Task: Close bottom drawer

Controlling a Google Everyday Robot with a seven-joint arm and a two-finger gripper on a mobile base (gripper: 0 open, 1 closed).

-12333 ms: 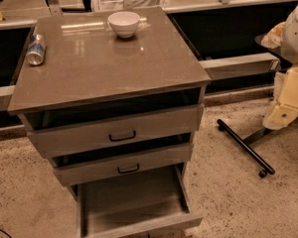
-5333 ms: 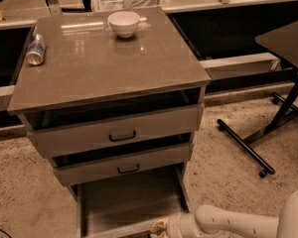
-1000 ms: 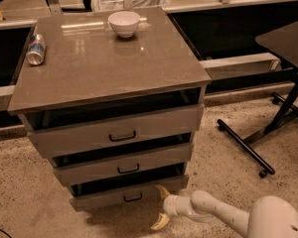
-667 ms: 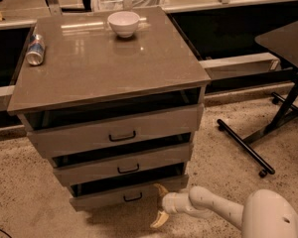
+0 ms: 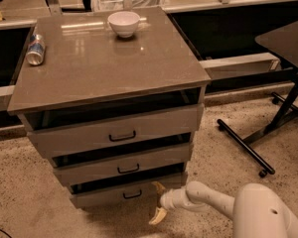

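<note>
A grey-brown cabinet (image 5: 114, 128) with a glossy counter (image 5: 104, 68) holds three drawers, and a white robot arm (image 5: 238, 209) reaches in low, below the counter's front right corner. The bottom drawer (image 5: 97, 198), lowest under the counter's front edge, sits almost fully in, and the gripper (image 5: 158, 201) hangs just beside its right end, fingers spread apart, holding nothing. A white bowl (image 5: 123, 23) stands near the counter's back edge; a can (image 5: 35, 49) lies at the left edge near the back left corner.
</note>
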